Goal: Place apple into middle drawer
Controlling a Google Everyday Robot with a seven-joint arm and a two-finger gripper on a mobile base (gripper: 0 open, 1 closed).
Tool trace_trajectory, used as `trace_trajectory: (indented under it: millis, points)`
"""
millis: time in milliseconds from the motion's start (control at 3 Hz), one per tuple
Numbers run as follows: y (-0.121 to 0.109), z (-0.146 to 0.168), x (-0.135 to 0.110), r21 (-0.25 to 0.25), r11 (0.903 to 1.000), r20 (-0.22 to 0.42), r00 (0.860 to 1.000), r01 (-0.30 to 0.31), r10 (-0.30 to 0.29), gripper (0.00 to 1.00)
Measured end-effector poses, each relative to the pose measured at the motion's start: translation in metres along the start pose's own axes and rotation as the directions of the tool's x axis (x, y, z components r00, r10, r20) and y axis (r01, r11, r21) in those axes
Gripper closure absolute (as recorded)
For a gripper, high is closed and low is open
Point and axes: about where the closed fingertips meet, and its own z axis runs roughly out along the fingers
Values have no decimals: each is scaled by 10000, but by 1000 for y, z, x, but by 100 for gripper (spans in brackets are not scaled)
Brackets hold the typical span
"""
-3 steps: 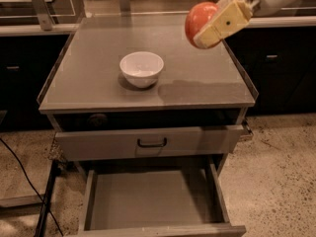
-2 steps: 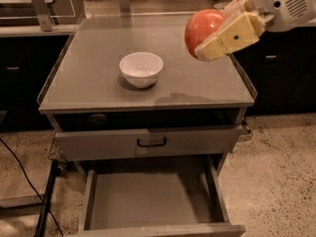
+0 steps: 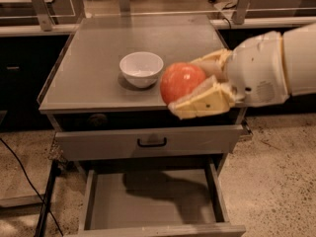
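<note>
My gripper (image 3: 190, 85) is shut on the round red-orange apple (image 3: 181, 81), with pale yellow fingers (image 3: 202, 101) above and below it. It holds the apple in the air in front of the cabinet's front edge, to the right of the white bowl (image 3: 141, 68). Below, the wide grey middle drawer (image 3: 153, 201) is pulled out, its flat floor bare apart from the arm's shadow. The apple is above the drawer's right half, well clear of it.
The grey drawer with a small black handle (image 3: 151, 142) sits slightly pulled out above the open one. The cabinet top (image 3: 98, 78) holds the bowl. A black cable (image 3: 22, 177) lies on the floor at left. Counters and posts stand behind.
The arm has come toward the camera and down, carrying the apple from above the cabinet's back right to in front of its front edge, over the open drawer.
</note>
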Motion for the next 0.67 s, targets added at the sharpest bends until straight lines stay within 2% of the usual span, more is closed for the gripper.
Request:
trace_trajectory:
  millis: [667]
  points:
    - [14, 13, 19, -321, 9994, -206, 9997, -158, 151, 100]
